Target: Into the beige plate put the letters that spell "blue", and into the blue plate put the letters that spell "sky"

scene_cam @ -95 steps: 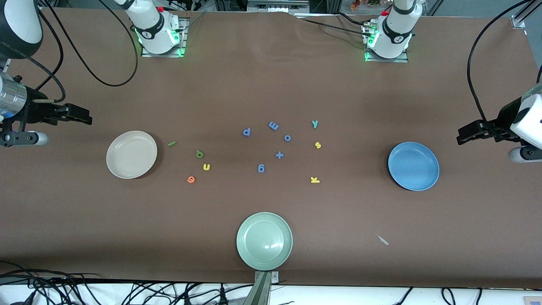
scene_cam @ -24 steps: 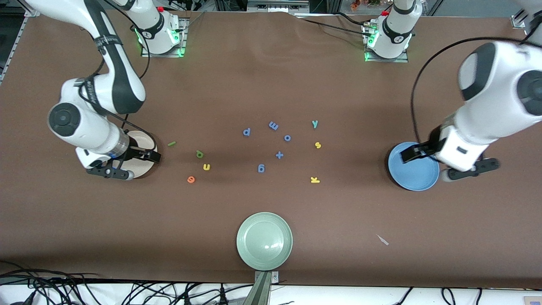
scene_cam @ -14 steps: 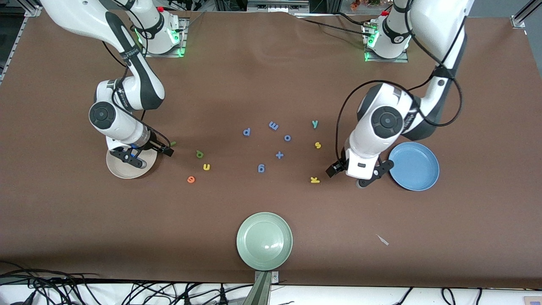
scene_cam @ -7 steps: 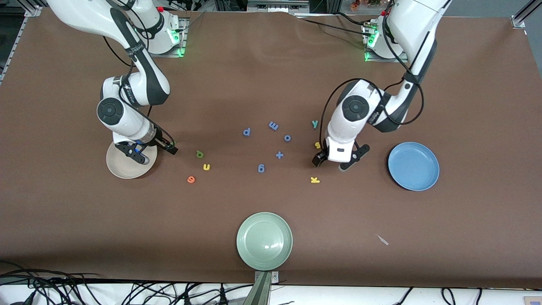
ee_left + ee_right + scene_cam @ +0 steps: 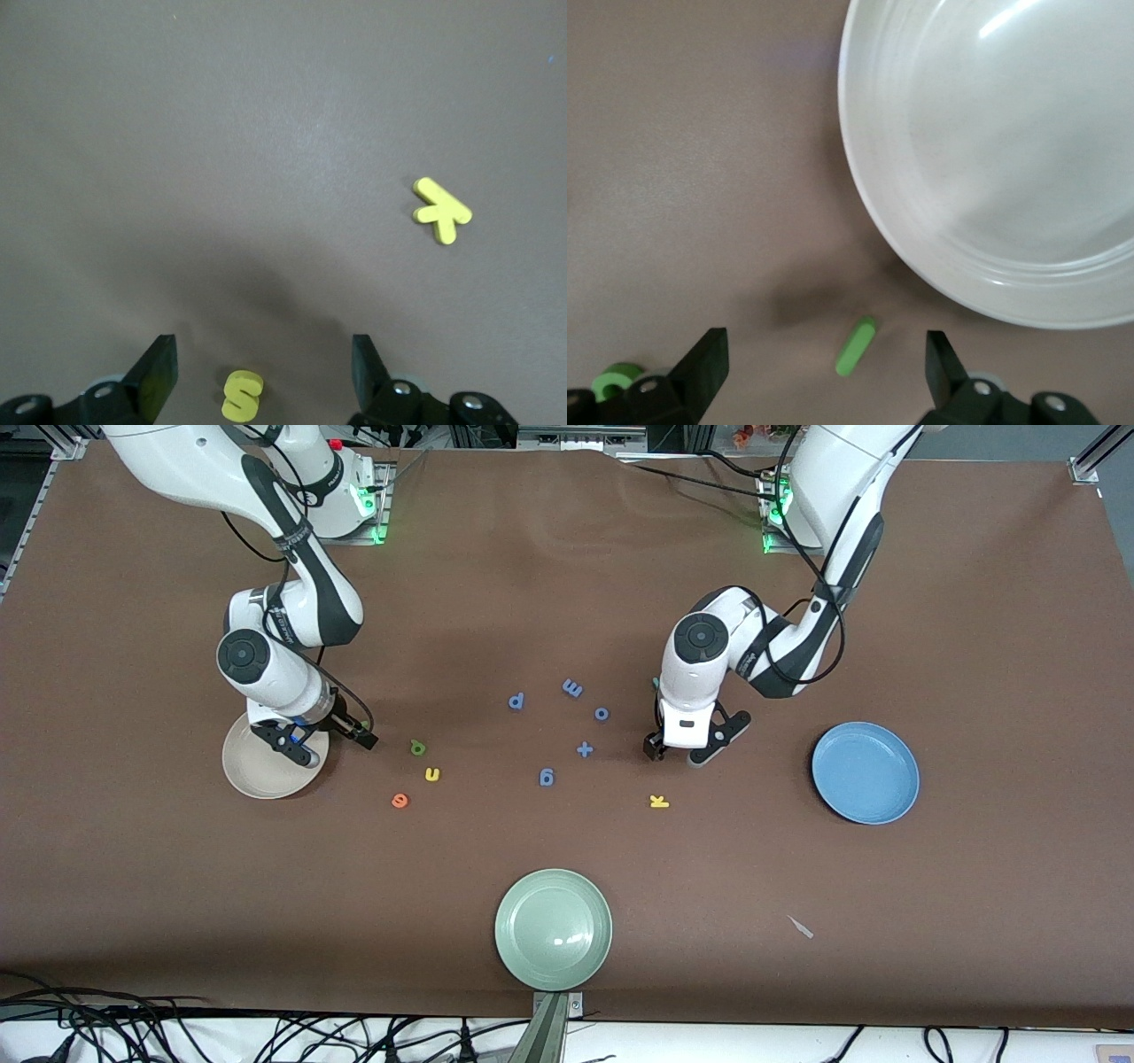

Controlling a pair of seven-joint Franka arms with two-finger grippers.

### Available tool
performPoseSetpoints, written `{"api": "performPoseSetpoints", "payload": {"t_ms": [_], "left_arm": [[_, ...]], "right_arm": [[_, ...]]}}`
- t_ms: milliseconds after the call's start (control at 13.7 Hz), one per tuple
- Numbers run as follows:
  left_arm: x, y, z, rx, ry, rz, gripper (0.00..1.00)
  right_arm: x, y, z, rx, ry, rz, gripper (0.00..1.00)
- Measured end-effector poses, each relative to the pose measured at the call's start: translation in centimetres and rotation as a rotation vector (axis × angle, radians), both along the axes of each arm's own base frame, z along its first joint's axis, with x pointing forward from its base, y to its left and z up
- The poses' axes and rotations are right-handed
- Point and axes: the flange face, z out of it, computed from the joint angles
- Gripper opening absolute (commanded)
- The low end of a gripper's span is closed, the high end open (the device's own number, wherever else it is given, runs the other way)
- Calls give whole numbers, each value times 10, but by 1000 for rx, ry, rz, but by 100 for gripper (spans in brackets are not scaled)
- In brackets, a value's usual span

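Brown cloth covers the table [image 5: 532, 584]. On it the yellow s [image 5: 241, 395] lies between the spread fingers of the left gripper [image 5: 262, 376], with the yellow k [image 5: 440, 210] nearby. The green bar [image 5: 857, 346] (the letter l) lies between the spread fingers of the right gripper [image 5: 826, 363], just beside the beige plate [image 5: 877, 212]. The blue plate [image 5: 866, 772] sits toward the left arm's end.

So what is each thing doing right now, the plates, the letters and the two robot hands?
Beige plate: empty.
Blue plate: empty.
Green plate: empty.
Yellow s: flat on the table, between the left gripper's fingers.
Yellow k: flat, untouched.
Green bar l: flat beside the beige plate.
Left gripper: open, low over the s.
Right gripper: open, over the bar l.
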Motion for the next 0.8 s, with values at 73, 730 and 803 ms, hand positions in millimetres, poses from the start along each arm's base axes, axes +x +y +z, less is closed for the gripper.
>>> {"api": "performPoseSetpoints", "payload": {"t_ms": [73,730,803], "left_arm": [[-1,0,-2,2,2,-2,83],[-8,-2,-17,10,29,-34,82],[-10,-4,-20,9,34,-38,81]], "right_arm": [[0,0,-4,1,-3,0,92],[-1,1,-11,2,-2,0,36],[-1,1,-11,2,-2,0,31]]}}
